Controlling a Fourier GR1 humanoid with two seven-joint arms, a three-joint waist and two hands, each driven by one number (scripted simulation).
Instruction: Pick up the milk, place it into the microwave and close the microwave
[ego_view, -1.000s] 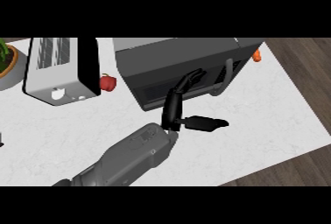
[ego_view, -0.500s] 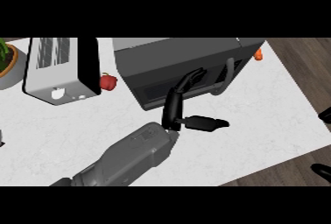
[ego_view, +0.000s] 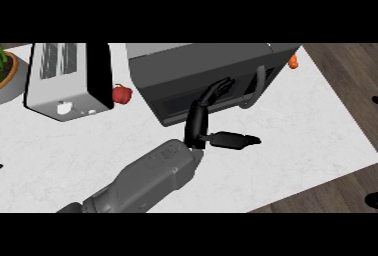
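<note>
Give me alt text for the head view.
A left hand presses bent fingers against the closed door of a dark microwave on a white counter. A toaster and a red pepper sit to its left.

Single head view, steeply downward over the counter (ego_view: 295, 135), microwave (ego_view: 199, 75) near centre.

Microwave (ego_view: 199, 75): dark grey box at the counter's 12 o'clock side, turned slightly askew, door closed. Its front face is directed toward 6 o'clock, and a curved grey handle (ego_view: 255, 87) stands at the door's 3 o'clock edge. The milk cannot be seen in this view.
</note>
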